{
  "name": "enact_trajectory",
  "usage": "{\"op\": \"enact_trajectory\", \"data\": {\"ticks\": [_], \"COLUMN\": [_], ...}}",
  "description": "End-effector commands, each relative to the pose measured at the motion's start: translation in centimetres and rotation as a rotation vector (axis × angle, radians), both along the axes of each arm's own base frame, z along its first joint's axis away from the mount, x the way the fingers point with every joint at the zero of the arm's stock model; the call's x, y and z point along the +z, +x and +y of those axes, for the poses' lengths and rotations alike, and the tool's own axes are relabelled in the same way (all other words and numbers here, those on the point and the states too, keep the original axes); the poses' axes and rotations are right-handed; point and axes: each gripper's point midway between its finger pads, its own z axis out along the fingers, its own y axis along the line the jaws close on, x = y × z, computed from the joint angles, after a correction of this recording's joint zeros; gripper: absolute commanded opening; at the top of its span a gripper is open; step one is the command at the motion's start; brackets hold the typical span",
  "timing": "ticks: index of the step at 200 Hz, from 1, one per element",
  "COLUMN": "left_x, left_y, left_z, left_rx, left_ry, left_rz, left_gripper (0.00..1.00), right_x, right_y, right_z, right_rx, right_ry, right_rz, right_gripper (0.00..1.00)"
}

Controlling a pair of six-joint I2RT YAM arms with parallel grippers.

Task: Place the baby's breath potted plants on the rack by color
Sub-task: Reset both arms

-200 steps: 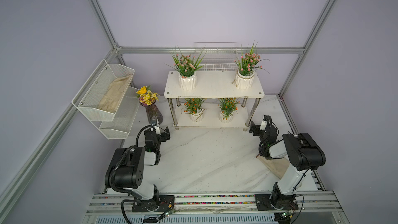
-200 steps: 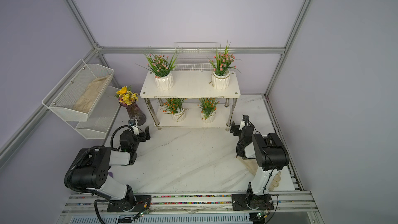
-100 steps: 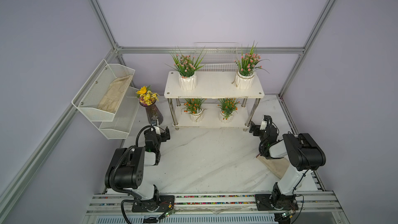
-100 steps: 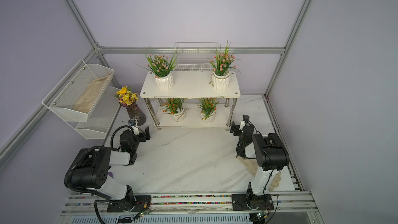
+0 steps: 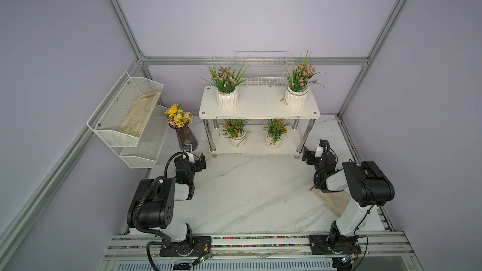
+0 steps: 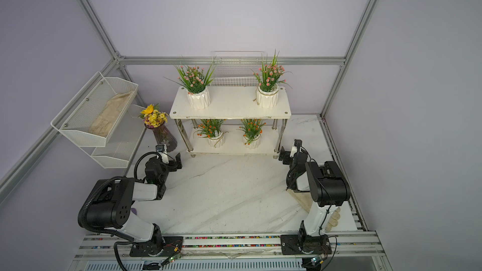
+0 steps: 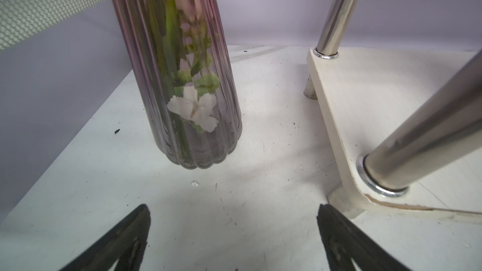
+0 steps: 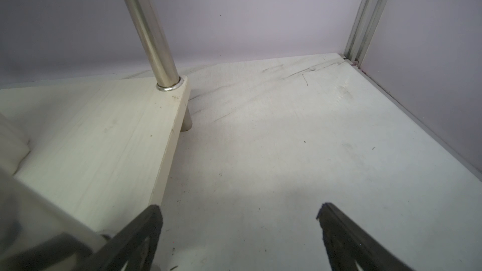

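- Pink plants (image 5: 226, 84) stood at both ends of the top board of the rack (image 5: 260, 102).
- Orange plants (image 5: 236, 129) stood on its lower board.
- Left gripper (image 7: 233, 205) was spread, empty, near the vase (image 7: 187, 100).
- Right gripper (image 8: 239, 205) was spread and empty too, beside a rack leg.

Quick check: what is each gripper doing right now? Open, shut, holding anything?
Left gripper: open, holding nothing, facing the glass vase.
Right gripper: open, holding nothing, beside the rack.
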Motion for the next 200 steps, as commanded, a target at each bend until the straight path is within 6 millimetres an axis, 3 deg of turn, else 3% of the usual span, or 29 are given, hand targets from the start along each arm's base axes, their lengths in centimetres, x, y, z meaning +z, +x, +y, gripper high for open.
{"op": "enact_trajectory", "data": {"ticks": [1,183,200], "left_x": [1.6,1.7,1.8], "left_y": [0.7,0.8,0.6], "left_z": [-0.2,-0.2,-2.1], "left_rx": [-0.013,-0.013,-0.126], "left_ry": [0.019,0.019,0.017], "left_rz": [-0.051,-0.052,-0.06], "left_gripper": [1.0,1.0,1.0], "right_x": [0.9,1.0,1.0], "right_y": [0.3,0.3,0.4], "right_z": [0.4,0.4,0.4], "right_rx": [0.02,0.021,0.021], "right_ry": [0.007,0.007,0.008], "right_rz": [-0.025,-0.026,-0.026], "right_gripper": [0.97,0.97,0.97]}}
